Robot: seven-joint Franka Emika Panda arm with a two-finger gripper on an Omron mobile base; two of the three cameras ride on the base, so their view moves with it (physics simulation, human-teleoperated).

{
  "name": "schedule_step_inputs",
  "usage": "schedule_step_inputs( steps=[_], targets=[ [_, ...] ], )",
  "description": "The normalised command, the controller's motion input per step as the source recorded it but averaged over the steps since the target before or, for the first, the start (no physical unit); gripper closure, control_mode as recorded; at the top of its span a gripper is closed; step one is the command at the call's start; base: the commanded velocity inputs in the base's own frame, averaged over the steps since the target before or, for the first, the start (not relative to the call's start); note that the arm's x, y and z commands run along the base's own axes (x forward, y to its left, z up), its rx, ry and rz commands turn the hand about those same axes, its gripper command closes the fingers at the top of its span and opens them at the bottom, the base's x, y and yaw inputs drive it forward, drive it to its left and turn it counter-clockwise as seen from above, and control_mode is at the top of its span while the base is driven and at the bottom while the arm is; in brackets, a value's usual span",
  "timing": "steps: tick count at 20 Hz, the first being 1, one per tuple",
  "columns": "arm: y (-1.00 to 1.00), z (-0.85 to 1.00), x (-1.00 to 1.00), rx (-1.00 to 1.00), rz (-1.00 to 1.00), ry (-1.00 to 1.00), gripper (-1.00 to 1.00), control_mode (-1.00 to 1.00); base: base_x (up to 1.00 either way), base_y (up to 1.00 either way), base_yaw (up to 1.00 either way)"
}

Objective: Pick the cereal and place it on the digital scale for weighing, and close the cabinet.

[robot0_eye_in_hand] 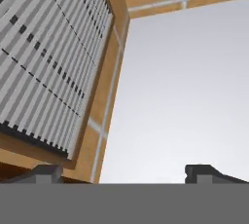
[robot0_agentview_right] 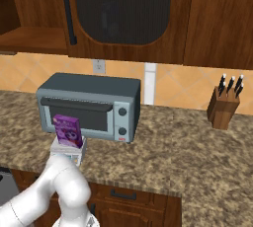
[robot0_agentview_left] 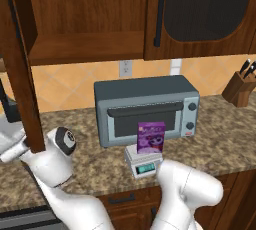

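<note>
The purple cereal [robot0_agentview_left: 151,137] [robot0_agentview_right: 68,130] box stands upright on the small white digital scale [robot0_agentview_left: 145,165] [robot0_agentview_right: 74,150], right in front of the toaster oven. The dark wood cabinet [robot0_agentview_left: 85,49] [robot0_agentview_right: 123,9] hangs above. Its left door [robot0_agentview_left: 22,74] is swung out toward me and seen edge-on, with the shelf behind it bare. Its right door [robot0_agentview_left: 200,14] is closed. My arm reaches to the far left, beside the open door's lower end. In the hand view my gripper [robot0_eye_in_hand: 126,174] is open, its tips wide apart with nothing between them.
A grey toaster oven [robot0_agentview_left: 145,109] [robot0_agentview_right: 89,105] stands at the back of the granite counter [robot0_agentview_left: 220,144]. A knife block [robot0_agentview_left: 240,89] [robot0_agentview_right: 223,105] is at the right. The hand view looks up at a grey slatted panel [robot0_eye_in_hand: 44,67] and tan tiles.
</note>
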Motion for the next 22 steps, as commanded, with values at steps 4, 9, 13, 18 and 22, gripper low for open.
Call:
schedule_step_inputs(
  steps=[4, 9, 13, 18, 22],
  targets=[
    [-0.01, 0.44, 0.0, 0.47, -0.13, -0.08, -1.0, -1.0, 0.0, 0.0, 0.0],
    [-0.35, 0.35, -0.19, 0.5, -0.11, -0.03, -1.0, -1.0, 0.0, 0.0, 0.0],
    [-0.62, 0.61, -0.16, 0.29, -0.01, 0.31, -1.0, -1.0, 0.0, 0.0, 0.0],
    [-0.69, 0.78, -0.04, 0.25, 0.0, 0.46, -1.0, -1.0, 0.0, 0.0, 0.0],
    [-0.77, 0.74, 0.0, 0.23, 0.0, 0.51, -1.0, -1.0, 0.0, 0.0, 0.0]
  ],
)
